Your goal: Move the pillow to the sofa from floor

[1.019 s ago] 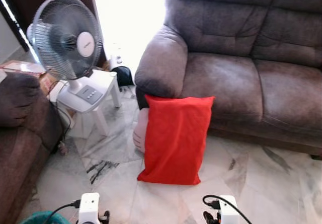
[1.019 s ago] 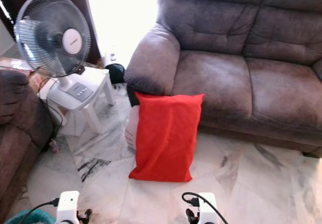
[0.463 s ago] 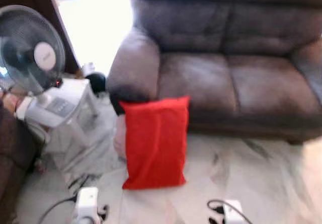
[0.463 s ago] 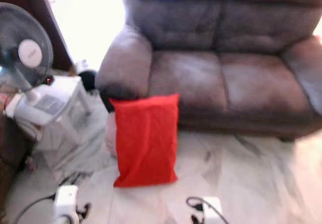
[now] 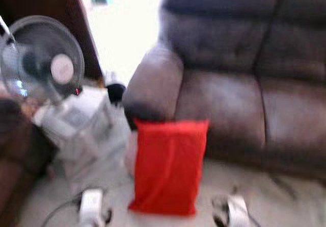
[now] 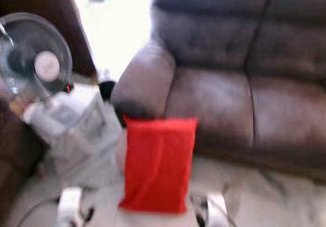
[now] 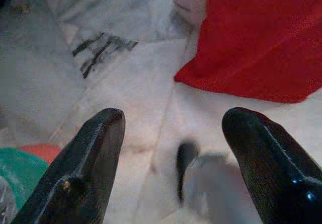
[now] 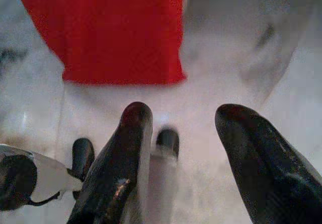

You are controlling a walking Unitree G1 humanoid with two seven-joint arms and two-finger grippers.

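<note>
A red pillow [image 5: 168, 165] stands upright on the marble floor, leaning against the front of the brown sofa [image 5: 239, 109] near its left armrest. The eye views are blurred. Both arms are low at the bottom edge, short of the pillow. My left gripper [image 7: 173, 133] is open over the floor, with the pillow's corner [image 7: 261, 38] ahead of it. Open too, my right gripper [image 8: 183, 133] hangs above the floor with the pillow's lower edge [image 8: 110, 32] just beyond its fingertips. Neither holds anything.
A standing fan [image 5: 46, 64] sits on a small white stool [image 5: 81, 125] left of the pillow. A dark brown armchair [image 5: 15, 160] fills the far left. A pale cushion [image 5: 131, 153] peeks from behind the pillow. Bright doorway light falls at the back.
The whole picture has shifted and blurred, so the camera has moved; the pillow still leans against the sofa front in the same place.
</note>
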